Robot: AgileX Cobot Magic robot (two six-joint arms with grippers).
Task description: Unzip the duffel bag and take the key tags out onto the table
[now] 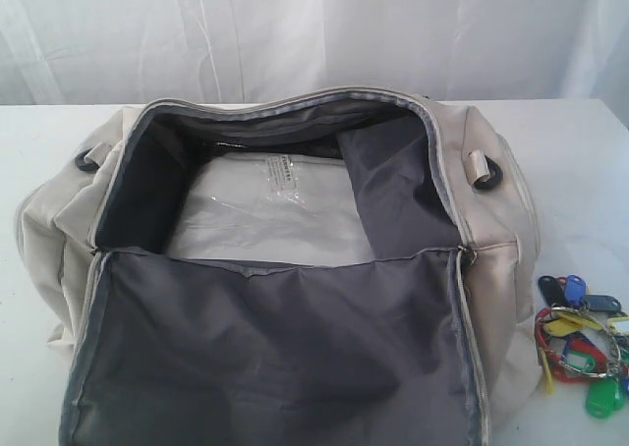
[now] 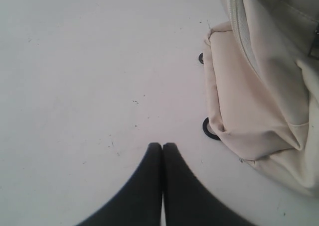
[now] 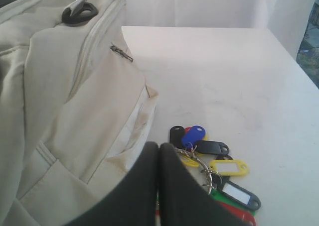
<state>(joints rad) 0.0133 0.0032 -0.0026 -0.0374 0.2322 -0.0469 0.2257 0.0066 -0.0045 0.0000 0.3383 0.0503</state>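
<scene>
Over on the left, the left gripper [image 2: 162, 145] is pointing down at a bare stretch of the table [image 2: 75, 86], and its two dark fingers are pressing flat together with nothing between them. Off to one side of those fingertips, one end of the duffel bag [image 2: 249, 96] is resting on the tabletop. A black ring [image 2: 210, 129] is poking out from under the bag's corner, close to the fingers.

Across the middle, the bag is lying wide open. Its big top flap [image 1: 275, 348] is hanging forward and showing dark grey lining, and a flat clear-plastic packet [image 1: 265, 205] is sitting on the bag's floor.

Further right, the right gripper [image 3: 158, 145] is also holding its fingers shut tight on nothing. The bag's beige end is bulging just to one side of them, with a small metal zipper pull [image 3: 121, 53] lying on it well beyond the tips. The key tags [image 3: 209, 161] are lying on the table right at those fingertips, on the side away from the bag. Blue, black, yellow, green and red tags are fanning out from metal rings, and a few are disappearing behind the nearer finger. The bunch is sitting outside the bag, just beside its right end.
</scene>
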